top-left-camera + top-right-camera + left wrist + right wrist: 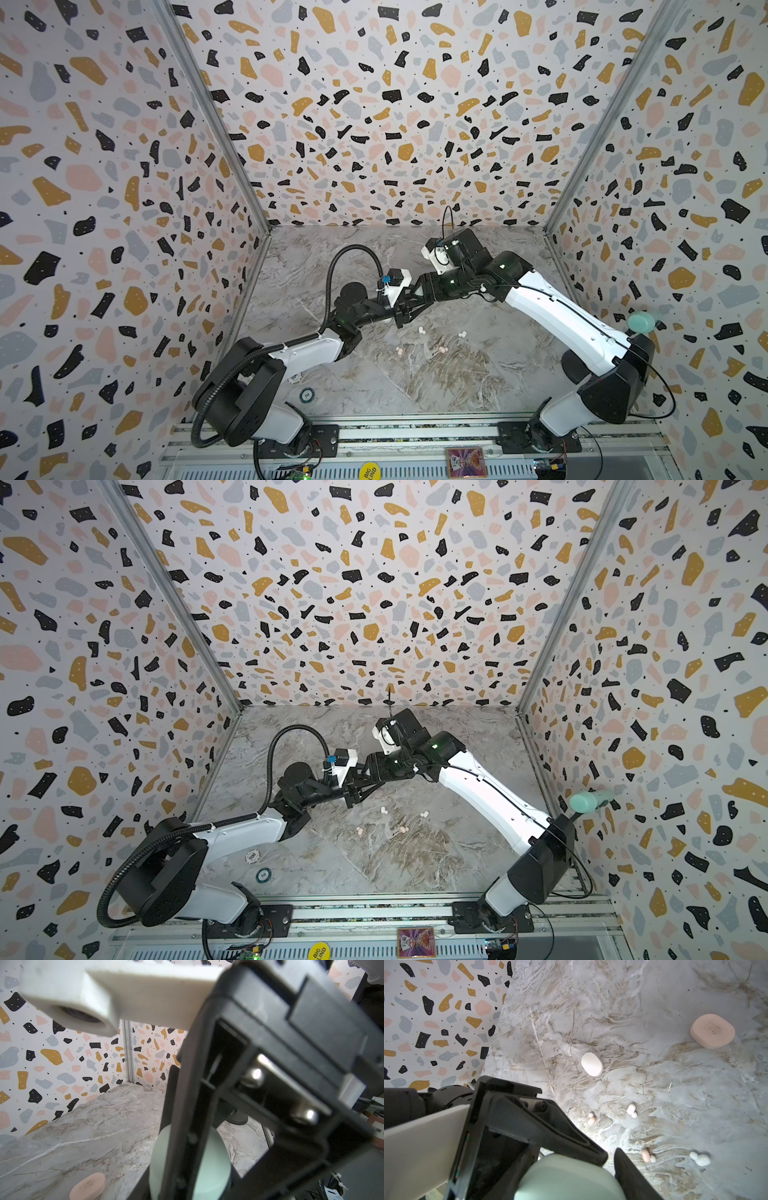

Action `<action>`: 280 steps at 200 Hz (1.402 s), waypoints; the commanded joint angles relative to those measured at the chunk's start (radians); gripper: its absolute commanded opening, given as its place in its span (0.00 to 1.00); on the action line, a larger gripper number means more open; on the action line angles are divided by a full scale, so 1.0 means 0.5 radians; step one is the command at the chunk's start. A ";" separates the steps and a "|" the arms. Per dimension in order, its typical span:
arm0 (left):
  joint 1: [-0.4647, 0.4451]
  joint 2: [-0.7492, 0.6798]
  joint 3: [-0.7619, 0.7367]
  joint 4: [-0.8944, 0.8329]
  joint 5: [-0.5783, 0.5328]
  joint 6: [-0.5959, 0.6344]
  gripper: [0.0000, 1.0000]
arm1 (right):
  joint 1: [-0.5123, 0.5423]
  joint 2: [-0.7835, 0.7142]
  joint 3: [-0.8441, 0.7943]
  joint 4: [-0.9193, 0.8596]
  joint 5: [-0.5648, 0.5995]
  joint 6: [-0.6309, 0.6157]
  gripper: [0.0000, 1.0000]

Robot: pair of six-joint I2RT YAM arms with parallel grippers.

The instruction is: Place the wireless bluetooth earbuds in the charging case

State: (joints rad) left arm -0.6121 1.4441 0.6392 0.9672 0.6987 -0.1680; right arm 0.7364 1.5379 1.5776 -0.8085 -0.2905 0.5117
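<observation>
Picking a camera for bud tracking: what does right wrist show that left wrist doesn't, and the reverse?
Right wrist only: white case, two pink earbuds and two white earbuds, all loose on the table.
Left wrist only: the enclosure's corner post.
Both: pink case, mint case raised off the table, and the marble table.

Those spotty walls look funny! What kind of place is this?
Probably a robot test booth: speckled terrazzo-pattern wall panels box in a grey marble-look tabletop, and two white-and-black robot arms stand on a metal rail.
</observation>
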 commanded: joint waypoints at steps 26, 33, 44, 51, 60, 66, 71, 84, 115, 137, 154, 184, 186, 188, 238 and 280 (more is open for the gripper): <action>-0.003 -0.057 0.093 -0.178 -0.043 0.077 0.64 | -0.095 -0.152 -0.056 -0.025 0.137 0.020 0.54; -0.003 -0.099 0.087 -0.269 -0.081 0.107 0.71 | -0.134 -0.185 -0.104 -0.009 0.147 0.020 0.53; -0.003 -0.179 0.038 -0.393 -0.153 0.144 0.83 | -0.208 -0.242 -0.204 0.020 0.169 0.018 0.53; -0.003 -0.238 0.008 -0.477 -0.243 0.166 0.88 | -0.256 -0.282 -0.280 0.043 0.189 0.009 0.53; -0.002 -0.308 -0.037 -0.592 -0.358 0.197 0.93 | -0.320 -0.326 -0.401 0.082 0.218 -0.006 0.53; 0.000 -0.351 -0.049 -0.673 -0.435 0.214 0.96 | -0.366 -0.355 -0.483 0.113 0.238 -0.015 0.53; 0.000 -0.380 -0.054 -0.742 -0.489 0.226 0.98 | -0.398 -0.377 -0.558 0.145 0.251 -0.027 0.53; 0.009 -0.440 -0.063 -0.895 -0.651 0.238 1.00 | -0.474 -0.419 -0.734 0.215 0.328 -0.049 0.53; 0.083 -0.525 -0.103 -1.044 -1.018 0.153 1.00 | -0.706 -0.483 -1.151 0.501 0.389 -0.075 0.52; 0.155 -0.510 -0.066 -1.143 -1.125 0.101 1.00 | -0.825 -0.456 -1.346 0.705 0.453 -0.078 0.52; 0.223 -0.478 -0.040 -1.203 -1.141 0.051 1.00 | -0.882 -0.405 -1.417 0.812 0.524 -0.070 0.52; 0.276 -0.436 0.018 -1.319 -1.253 0.047 1.00 | -1.019 -0.344 -1.537 0.969 0.569 -0.031 0.52; 0.278 -0.433 0.021 -1.328 -1.262 0.049 1.00 | -1.025 -0.341 -1.547 0.979 0.573 -0.028 0.52; 0.281 -0.431 0.024 -1.334 -1.271 0.050 1.00 | -1.031 -0.338 -1.552 0.988 0.577 -0.027 0.52; 0.311 -0.391 0.063 -1.410 -1.419 0.044 1.00 | -1.112 -0.120 -1.611 1.080 0.645 -0.044 0.54; 0.328 -0.385 0.069 -1.413 -1.403 0.026 1.00 | -1.128 -0.023 -1.606 1.061 0.693 -0.048 0.59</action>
State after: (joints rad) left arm -0.4564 1.2480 0.6376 0.2531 0.0124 -0.1467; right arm 0.1776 1.5261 0.7689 -0.2771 0.0204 0.4915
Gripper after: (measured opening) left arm 0.999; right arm 0.608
